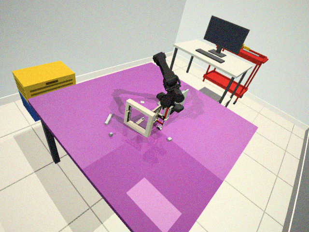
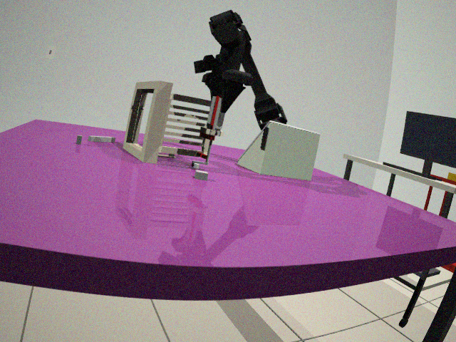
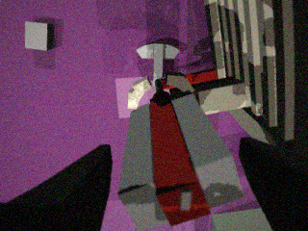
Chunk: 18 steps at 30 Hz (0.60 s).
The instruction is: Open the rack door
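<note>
The rack door (image 1: 157, 113) (image 2: 189, 121) (image 3: 257, 34) is a slatted panel swung well out from its cream frame (image 1: 149, 127) (image 2: 156, 125); its exact angle is hard to judge. At its free edge is the handle (image 1: 166, 113) (image 2: 214, 114) (image 3: 169, 144), with two grey side bars apart and a red core showing between them. My gripper (image 1: 167, 109) (image 2: 220, 110) (image 3: 176, 150) is open, one black finger on each side of the handle, with gaps in the wrist view. The handle's exact turn is unclear. The arm partly hides its upper part in the top view.
A pale green wedge-sided box (image 1: 185, 95) (image 2: 287, 150) stands beside the arm's base. A small grey block (image 1: 169, 138) (image 2: 201, 174) (image 3: 37, 36) lies near the door's free edge. A pale bar (image 1: 107, 119) (image 2: 101, 139) and another block (image 1: 110, 134) (image 2: 79, 140) lie beyond the frame.
</note>
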Motion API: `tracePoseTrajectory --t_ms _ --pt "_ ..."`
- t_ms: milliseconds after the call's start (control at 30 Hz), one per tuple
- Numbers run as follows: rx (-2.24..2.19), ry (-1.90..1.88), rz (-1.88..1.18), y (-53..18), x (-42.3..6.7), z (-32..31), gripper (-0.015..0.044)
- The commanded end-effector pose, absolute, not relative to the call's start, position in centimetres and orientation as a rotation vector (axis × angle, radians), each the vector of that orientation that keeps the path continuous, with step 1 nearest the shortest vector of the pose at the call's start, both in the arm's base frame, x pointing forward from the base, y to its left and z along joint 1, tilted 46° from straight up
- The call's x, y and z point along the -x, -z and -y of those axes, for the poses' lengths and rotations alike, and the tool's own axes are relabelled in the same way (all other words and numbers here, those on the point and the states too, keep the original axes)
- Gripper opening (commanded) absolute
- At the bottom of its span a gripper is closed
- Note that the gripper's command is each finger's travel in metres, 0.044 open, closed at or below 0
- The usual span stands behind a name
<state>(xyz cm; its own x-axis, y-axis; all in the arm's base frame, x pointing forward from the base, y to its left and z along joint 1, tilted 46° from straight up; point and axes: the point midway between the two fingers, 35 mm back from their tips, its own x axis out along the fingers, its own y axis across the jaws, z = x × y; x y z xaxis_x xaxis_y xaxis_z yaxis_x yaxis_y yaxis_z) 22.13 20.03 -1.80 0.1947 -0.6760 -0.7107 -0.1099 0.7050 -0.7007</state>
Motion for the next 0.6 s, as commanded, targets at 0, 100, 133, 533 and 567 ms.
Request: tracePoseTrajectory --t_ms 0,100,133,533,567 --pt "0.721 0.451 -1.342 1.5 -22.1 -20.6 0.0297" --pt "0.721 0.451 -1.342 1.2 -22.0 -20.9 0.0297" --pt "0.720 0.450 -1.342 1.1 -22.0 -21.0 0.0297" --pt "0.721 0.447 -1.342 0.0 -21.7 -22.1 0.0297" --pt "0.721 0.447 -1.342 -0.1 -21.6 -22.2 0.0297"
